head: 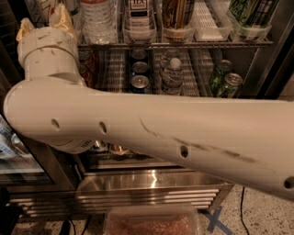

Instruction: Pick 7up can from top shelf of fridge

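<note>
Gripper [43,22] is up at the left end of the fridge's [151,183] top shelf [183,44]. 7up can [45,6] barely peeks out right behind it. Can't tell if it's grabbing or loose.

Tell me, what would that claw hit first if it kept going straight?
The gripper, at upper left, points up into the fridge; likely a pale container on the top shelf first, though depth is unclear.

The stainless-based fridge [151,183] is seen with its wire top shelf [206,44], fitted with clear trays, at 12 o'clock, the end effector [43,23] placed at 11 o'clock.
</note>
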### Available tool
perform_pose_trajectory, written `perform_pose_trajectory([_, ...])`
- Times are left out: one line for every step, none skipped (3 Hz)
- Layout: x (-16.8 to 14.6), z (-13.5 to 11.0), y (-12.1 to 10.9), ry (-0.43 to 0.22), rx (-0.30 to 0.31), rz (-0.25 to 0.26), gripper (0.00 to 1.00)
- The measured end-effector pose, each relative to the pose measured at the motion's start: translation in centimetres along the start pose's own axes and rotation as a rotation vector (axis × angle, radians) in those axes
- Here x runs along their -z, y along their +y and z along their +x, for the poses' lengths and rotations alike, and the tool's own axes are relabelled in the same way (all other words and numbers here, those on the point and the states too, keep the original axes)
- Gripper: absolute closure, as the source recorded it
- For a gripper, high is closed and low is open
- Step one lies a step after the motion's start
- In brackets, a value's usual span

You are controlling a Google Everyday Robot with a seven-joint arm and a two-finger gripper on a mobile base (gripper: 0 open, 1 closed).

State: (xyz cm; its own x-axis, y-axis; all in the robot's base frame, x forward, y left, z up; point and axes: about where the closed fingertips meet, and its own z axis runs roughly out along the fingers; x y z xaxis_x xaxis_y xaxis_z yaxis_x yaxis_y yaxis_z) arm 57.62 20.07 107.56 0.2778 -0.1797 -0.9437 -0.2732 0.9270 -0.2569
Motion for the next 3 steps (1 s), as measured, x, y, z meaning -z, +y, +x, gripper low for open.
perform_pose_trajectory([-0.6, 0.0, -0.8, -0.005, 0.001, 0.026, 0.35])
perform_pose_trajectory([-1.3, 0.5, -1.4, 0.0, 0.007, 0.042, 0.33])
perform_pose_trajectory([-2.1, 1.1, -1.6, 0.01, 0.009, 0.046, 0.32])
